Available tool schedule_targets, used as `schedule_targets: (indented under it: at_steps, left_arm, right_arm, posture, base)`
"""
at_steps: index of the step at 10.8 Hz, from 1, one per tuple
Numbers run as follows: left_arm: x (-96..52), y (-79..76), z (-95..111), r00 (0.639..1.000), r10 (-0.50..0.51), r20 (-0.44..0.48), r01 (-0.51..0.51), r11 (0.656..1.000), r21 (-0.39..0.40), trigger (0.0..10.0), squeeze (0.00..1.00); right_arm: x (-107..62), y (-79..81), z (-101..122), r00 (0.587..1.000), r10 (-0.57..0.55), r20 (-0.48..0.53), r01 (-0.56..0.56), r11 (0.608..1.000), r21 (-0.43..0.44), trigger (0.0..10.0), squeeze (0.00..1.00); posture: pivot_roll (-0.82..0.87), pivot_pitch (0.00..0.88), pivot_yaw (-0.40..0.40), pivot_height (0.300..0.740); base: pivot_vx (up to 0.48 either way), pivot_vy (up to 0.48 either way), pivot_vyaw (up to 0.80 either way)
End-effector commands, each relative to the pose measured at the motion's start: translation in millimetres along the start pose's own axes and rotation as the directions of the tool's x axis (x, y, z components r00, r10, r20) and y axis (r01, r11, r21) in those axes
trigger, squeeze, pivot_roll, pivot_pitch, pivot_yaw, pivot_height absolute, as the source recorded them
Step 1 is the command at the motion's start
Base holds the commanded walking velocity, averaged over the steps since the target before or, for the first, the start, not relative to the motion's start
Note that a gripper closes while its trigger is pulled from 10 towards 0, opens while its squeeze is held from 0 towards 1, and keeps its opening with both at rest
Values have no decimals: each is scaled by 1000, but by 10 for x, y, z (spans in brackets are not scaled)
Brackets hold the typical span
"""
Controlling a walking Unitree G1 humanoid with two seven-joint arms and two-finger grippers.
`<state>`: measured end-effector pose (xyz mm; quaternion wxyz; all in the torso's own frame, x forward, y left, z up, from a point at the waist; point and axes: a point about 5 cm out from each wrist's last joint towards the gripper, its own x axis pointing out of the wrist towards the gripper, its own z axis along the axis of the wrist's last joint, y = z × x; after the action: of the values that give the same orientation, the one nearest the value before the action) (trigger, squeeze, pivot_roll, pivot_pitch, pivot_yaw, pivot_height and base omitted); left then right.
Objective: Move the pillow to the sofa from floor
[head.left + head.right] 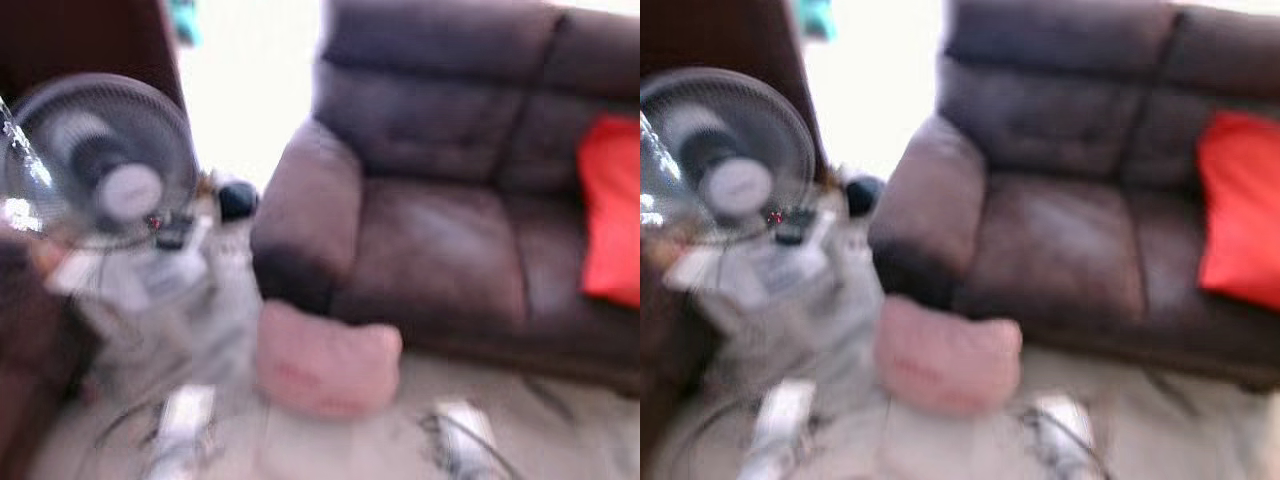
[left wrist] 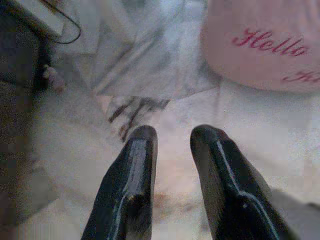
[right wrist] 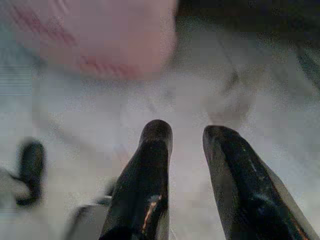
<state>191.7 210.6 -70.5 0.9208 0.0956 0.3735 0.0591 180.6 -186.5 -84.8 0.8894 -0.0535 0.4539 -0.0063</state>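
- The pink pillow (image 1: 325,368) is lying on the pale floor (image 1: 560,440), leaning against the near front of the brown sofa (image 1: 440,250) just below its left armrest, so it is not yet sitting where the task wants it.
- Both head views are smearing (the camera seems to be swinging), which suggests to me that the robot is approaching or settling in front of the pillow; the step in hand looks like the reach for it.
- The left claw (image 2: 172,135) is hovering low over the floor with its two black fingers parted and nothing between them; the pillow is sitting just ahead of it.
- The right claw (image 3: 187,132) is likewise hanging released and empty above the floor, with the pillow's edge ahead of its tips.
- As I judge it, the next move is calling for both claws to close in on the pillow from either side, since it is wide and soft and one narrow pinch might let it sag or slip.
- The pillow is looking plump and rounded, pale pink with red cursive lettering ("Hello" is readable in the left wrist view).
- To the left, a standing fan (image 1: 100,165) is crowding the spot; a red cushion (image 1: 610,210) is resting at the sofa's right end.
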Motion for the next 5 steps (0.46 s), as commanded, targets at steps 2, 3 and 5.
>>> schedule_targets:
  at_steps: [2,3,5]
  left_arm:
    - [19,-103,78,999,-31,20,31,999,-7,10000,0]
    - [20,-104,81,999,-32,21,32,999,-8,10000,0]
    - [22,-107,88,999,-32,23,32,999,-8,10000,0]
  right_arm:
    - [-38,-124,-156,998,-32,-47,32,999,6,10000,0]
    - [-38,-126,-158,998,-33,-46,33,999,8,10000,0]
    - [-39,-130,-158,998,-33,-44,34,999,14,10000,0]
  posture:
    - [49,35,-55,740]
    - [46,33,-56,740]
    - [47,32,-56,740]
  base:
    - [354,0,0]
    - [356,0,0]
    - [354,0,0]
